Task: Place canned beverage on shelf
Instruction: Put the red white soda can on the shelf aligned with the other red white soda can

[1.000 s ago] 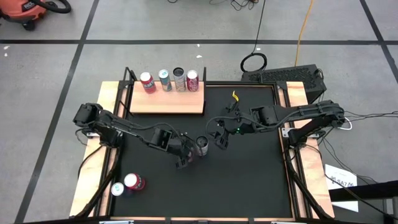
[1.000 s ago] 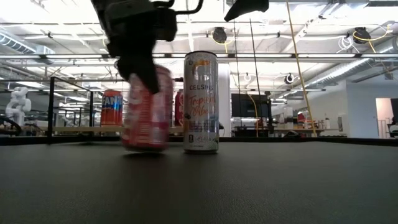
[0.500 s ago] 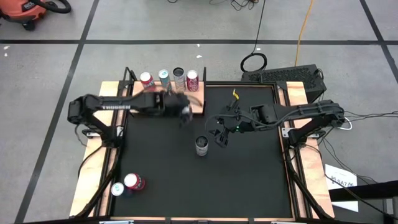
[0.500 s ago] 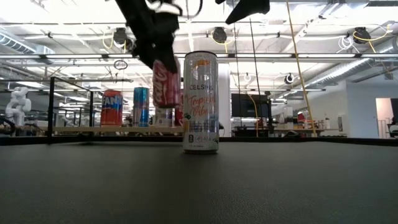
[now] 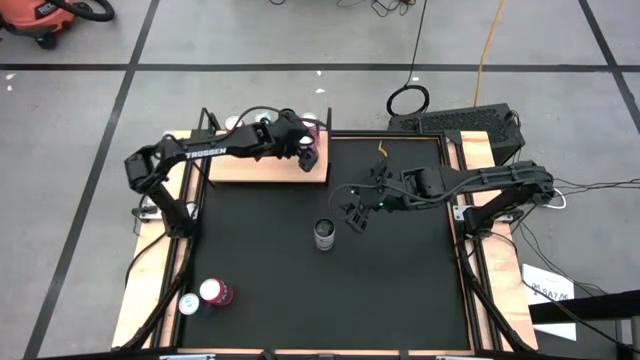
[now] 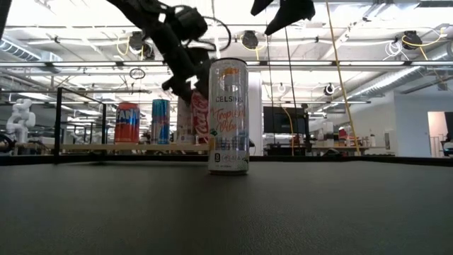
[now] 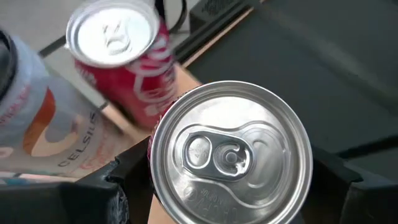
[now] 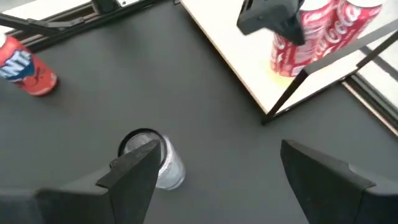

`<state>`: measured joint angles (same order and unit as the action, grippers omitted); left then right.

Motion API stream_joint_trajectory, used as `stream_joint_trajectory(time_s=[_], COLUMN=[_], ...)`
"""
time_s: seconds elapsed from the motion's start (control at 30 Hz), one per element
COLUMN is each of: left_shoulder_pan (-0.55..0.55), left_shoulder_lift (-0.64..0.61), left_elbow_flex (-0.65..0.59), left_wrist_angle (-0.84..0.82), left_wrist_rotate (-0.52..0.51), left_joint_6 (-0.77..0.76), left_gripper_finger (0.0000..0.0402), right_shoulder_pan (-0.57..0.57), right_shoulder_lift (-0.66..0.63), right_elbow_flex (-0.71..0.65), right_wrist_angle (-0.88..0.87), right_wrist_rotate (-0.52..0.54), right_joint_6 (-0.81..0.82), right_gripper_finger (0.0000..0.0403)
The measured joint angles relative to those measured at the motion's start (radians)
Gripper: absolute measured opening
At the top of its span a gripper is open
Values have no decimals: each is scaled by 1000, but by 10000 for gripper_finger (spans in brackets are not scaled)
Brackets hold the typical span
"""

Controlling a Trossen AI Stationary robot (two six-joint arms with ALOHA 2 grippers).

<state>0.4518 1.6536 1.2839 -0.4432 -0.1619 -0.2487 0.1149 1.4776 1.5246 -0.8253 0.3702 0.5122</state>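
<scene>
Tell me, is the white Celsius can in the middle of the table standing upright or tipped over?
Upright. The low view shows the Celsius can standing straight on the black table, and the high view shows its round top.

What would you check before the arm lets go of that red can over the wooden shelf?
1. Grip: left gripper shut on the red Coca-Cola can: ok.
2. Can over the shelf, at its right end: ok.
3. Can upright: ok.
4. Can's base resting on the wood: cannot tell.
5. Gap to the neighbouring Coca-Cola can: close; cannot tell if they touch.
6. Right gripper open, clear of the shelf, beside the Celsius can on the mat: ok.
</scene>
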Motion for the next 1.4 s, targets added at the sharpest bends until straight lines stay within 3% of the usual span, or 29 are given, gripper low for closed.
stream_joint_trajectory(time_s=[0.77, 1.13, 1.4], left_shoulder_pan=[26, 24, 24], left_shoulder_lift=[37, 42, 30], left_elbow_flex=[-1, 1, 1], left_wrist_angle=[12, 25, -1], left_wrist_rotate=[39, 56, 55], left_joint_6=[77, 100, 100], left_gripper_finger=[284, 344, 352], right_shoulder_pan=[-62, -62, -61], right_shoulder_lift=[0, 0, 0], right_elbow_flex=[0, 0, 0], right_wrist_angle=[-18, -18, -18], right_wrist_rotate=[-5, -8, -9], right_joint_6=[27, 50, 57], right_gripper_finger=[318, 318, 318])
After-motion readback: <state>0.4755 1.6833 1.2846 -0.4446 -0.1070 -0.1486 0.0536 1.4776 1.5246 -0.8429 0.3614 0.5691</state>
